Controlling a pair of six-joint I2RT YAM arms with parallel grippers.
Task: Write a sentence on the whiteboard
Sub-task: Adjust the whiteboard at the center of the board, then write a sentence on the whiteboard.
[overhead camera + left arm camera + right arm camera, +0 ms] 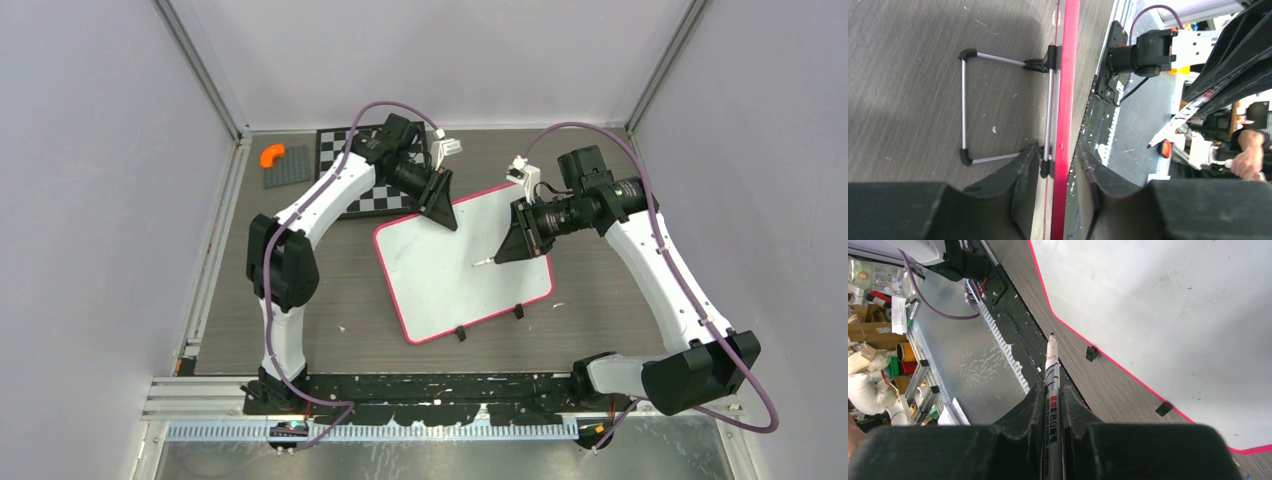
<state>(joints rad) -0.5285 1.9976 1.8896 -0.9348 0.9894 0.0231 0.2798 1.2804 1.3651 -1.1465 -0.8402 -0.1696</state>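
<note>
Tabletop (300, 335) of dark grey wood lies under everything. At the far left, a small curved orange block (272, 156) sits on a flat grey square plate (294, 170). Just to its right lies a black-and-white checkered board (385, 200), partly under the left arm.

The left gripper (441, 207) is at the far edge of the flat white whiteboard (450, 275) with rounded corners and a thin pink-red rim. From the left wrist, the rim (1068, 60) runs between the two black fingers (1023, 172). The left gripper (1058, 147) stands a little open, with thin gaps on both sides of the rim. A thin silver wire stand (964, 105) with black ends is clipped beside that rim.

The whiteboard stands propped up in the middle of the tabletop, turned at a slant. Its face (1158, 300) shows white with faint smudges. Two small black clip feet (461, 333) (518, 312) sit on its near edge.

The right gripper (505, 250) hangs over the right side of the whiteboard. It (1053, 387) is closed tight on a white marker pen (1052, 372) with black print. The pen's tip (484, 263) points out over the white face. It does not touch.
</note>
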